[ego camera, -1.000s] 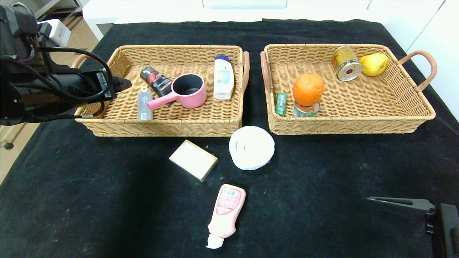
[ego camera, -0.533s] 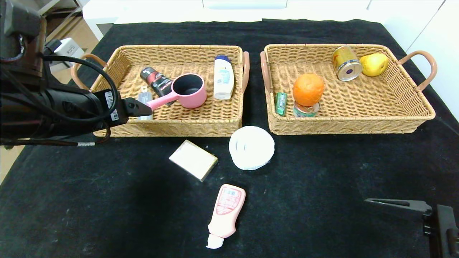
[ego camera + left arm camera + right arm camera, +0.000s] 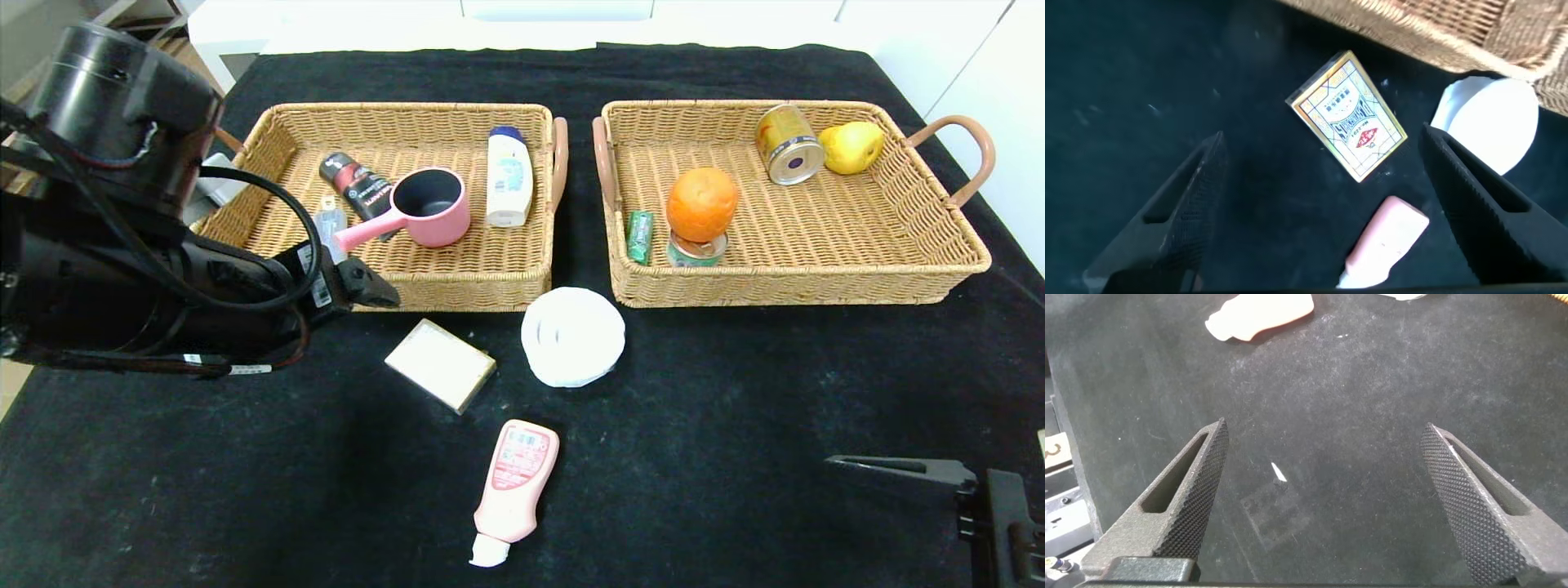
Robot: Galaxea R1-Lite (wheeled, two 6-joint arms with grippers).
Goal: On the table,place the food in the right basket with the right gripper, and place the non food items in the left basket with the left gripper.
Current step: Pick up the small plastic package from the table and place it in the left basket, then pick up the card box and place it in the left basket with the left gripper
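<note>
Non-food items on black fuzzy-cloth surface (image 3: 735, 425): white round lidded tub (image 3: 572, 336), just before the tan wicker left basket (image 3: 392, 282); pink bottle with white cap (image 3: 513, 487), nearest the robot; flat beige box (image 3: 441, 364), beside the tub. Left end effector (image 3: 1323, 212), fingers apart, hovers left of the box. Right end effector (image 3: 1327, 498), fingers apart, parked over bare cloth.

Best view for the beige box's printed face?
Left wrist view: the beige box appears between the open jaws of the left gripper, label side visible. Head view shows it whole but plain. Right wrist view doesn't show it.
</note>
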